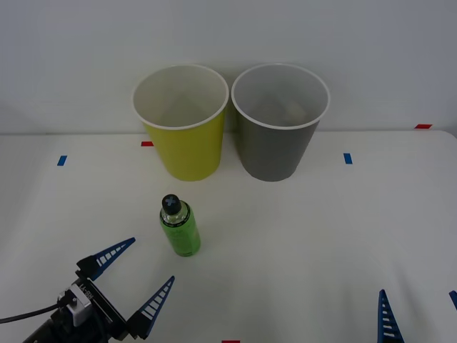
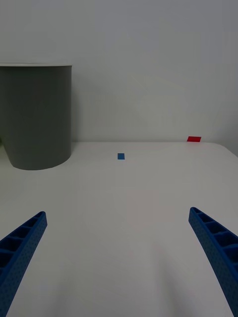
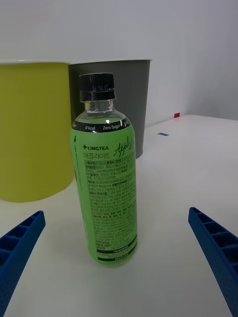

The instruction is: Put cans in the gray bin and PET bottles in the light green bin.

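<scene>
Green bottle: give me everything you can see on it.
The green bottle is small clear plastic with green contents, a black screw cap still on, and a green label printed "Apple". It stands upright on the white table, in front of the light green bin, untouched; the open left tool faces it.

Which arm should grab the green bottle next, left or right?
Left, probably. The left tool is open just short of the upright bottle, which stands centred ahead of it in its wrist view. The right tool sits far off, facing bare table.

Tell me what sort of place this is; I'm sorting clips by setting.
Probably a robot test bench: a bare white table marked with coloured tape, two sorting bins, light green bin and gray bin, against a blank wall.
</scene>
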